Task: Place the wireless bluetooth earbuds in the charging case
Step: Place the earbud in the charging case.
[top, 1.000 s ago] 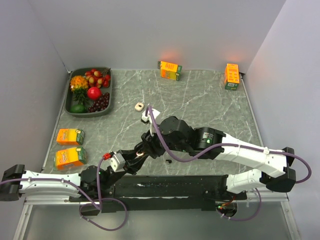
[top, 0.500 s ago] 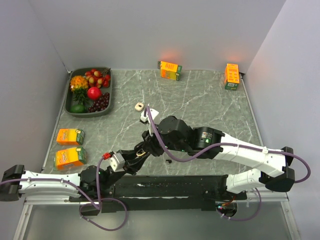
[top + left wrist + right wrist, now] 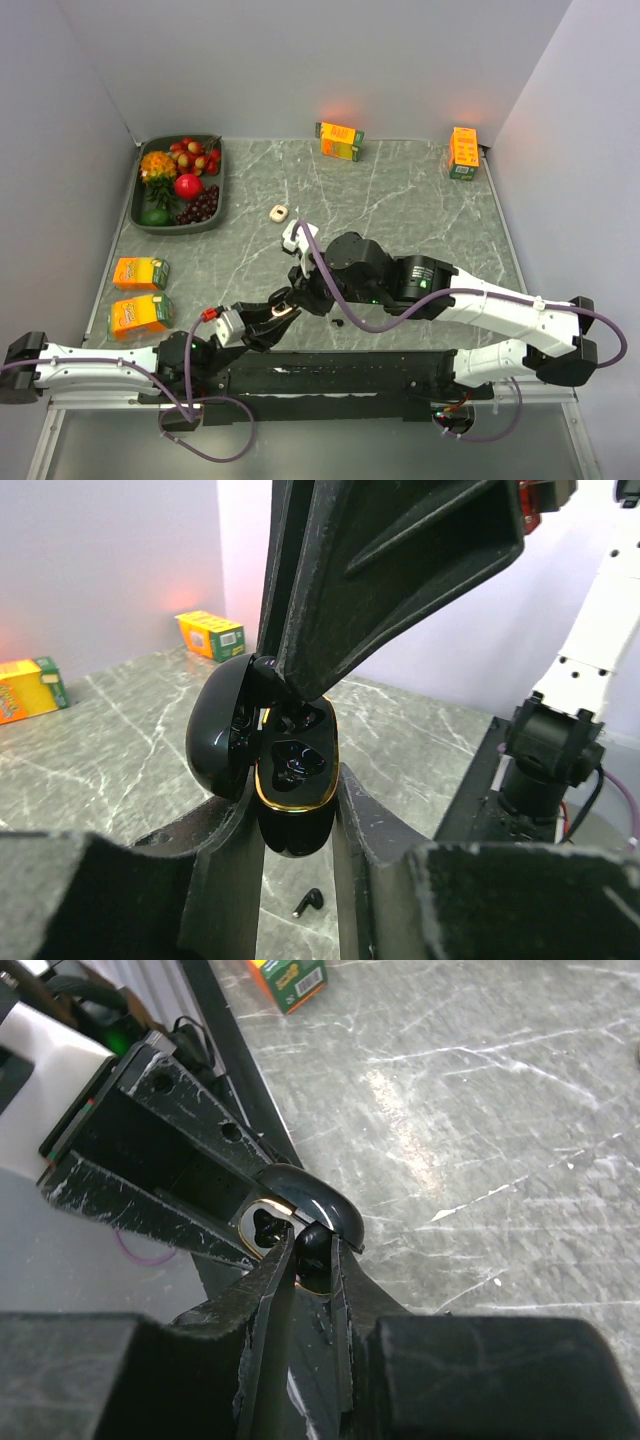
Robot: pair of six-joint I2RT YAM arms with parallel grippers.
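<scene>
Clamping the open charging case [image 3: 295,780], the left jaws presented it; the right jaws pinched one black earbud [image 3: 312,1250] at its mouth, unseated; another earbud [image 3: 308,903] lay on the table [image 3: 100,750].

Grey marbled table [image 3: 420,210] holding scattered items.
Fruit tray [image 3: 143,222] at far left; two orange cartons [image 3: 139,272] [image 3: 140,314] near left; another carton [image 3: 339,140] far middle, one more [image 3: 463,152] far right; whitish item [image 3: 279,212] mid-table; black earbud [image 3: 337,322] near front edge.
</scene>
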